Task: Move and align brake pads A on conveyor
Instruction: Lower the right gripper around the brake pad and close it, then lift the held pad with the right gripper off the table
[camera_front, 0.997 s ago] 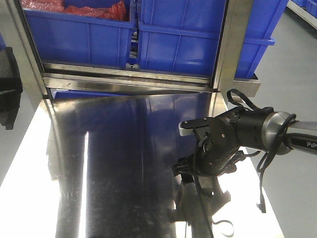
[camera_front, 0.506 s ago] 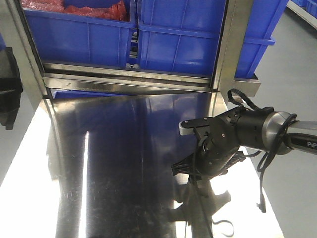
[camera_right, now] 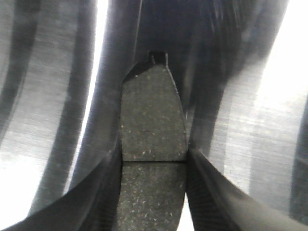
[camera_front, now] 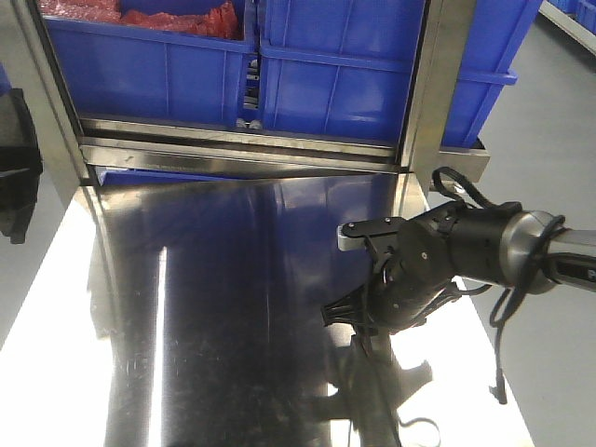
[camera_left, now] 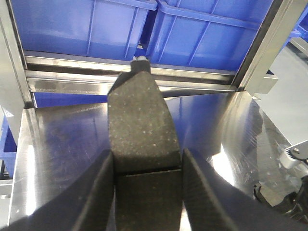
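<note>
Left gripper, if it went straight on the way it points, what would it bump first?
Probably the steel rail just under the blue bins. The brake pad held in the left gripper sticks out ahead, so its tip would touch first. Depth is hard to judge.

The right arm reaches in from the right side. Its wrist is bent down, so the right gripper points low and to the left. From the front its fingertips merge with dark reflections, so the grip is hard to read there. The wrist view shows both fingers pressed against the long edges of a brake pad. The left gripper is likewise clamped on a second brake pad, which juts forward.
</note>
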Available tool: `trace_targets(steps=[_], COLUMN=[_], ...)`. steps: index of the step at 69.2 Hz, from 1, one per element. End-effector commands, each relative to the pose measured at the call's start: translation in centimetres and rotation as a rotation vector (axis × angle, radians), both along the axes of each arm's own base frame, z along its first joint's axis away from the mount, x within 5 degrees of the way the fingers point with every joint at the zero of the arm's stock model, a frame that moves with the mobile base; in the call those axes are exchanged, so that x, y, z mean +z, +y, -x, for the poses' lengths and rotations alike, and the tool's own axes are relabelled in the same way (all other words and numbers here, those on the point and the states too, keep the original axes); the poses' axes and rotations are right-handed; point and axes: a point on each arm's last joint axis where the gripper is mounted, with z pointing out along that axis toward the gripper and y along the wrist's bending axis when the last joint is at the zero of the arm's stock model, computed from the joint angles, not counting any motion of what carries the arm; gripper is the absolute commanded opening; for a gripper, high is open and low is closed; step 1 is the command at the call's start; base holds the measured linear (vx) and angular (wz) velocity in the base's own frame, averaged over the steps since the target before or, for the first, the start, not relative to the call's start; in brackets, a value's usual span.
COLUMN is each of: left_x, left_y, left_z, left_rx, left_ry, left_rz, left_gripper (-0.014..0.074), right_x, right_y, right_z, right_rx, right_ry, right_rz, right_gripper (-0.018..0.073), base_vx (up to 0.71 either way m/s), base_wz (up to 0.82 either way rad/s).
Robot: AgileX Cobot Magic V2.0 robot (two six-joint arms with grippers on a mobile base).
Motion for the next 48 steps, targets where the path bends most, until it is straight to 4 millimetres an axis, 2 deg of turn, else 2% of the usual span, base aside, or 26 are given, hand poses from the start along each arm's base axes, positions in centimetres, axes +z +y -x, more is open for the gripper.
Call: trace_targets(steps=[1, 38, 48], left_x=[1.7, 1.7, 1.7], left_y=[-0.2, -0.2, -0.2], left_z=[0.2, 0.2, 0.2], left_rx=[-0.029, -0.029, -0.029], left_ry=[-0.113, -0.113, -0.113], left_rz=[0.035, 0.035, 0.035], left_gripper=[0.0199, 0.0199, 0.0199], right_x=[3.6, 9.4, 10.2], right_y=[0.0, -2.4, -3.2], right_z=[0.0, 4.8, 6.5], right_rx=[0.003, 0.000, 0.011], right_ry=[-0.164, -0.387, -0.459], right_rz=[-0.089, -0.213, -0.245], right_gripper=[0.0092, 0.0094, 0.0094], base_vx=[0.00, 0.00, 0.00], base_wz=[0.00, 0.00, 0.00])
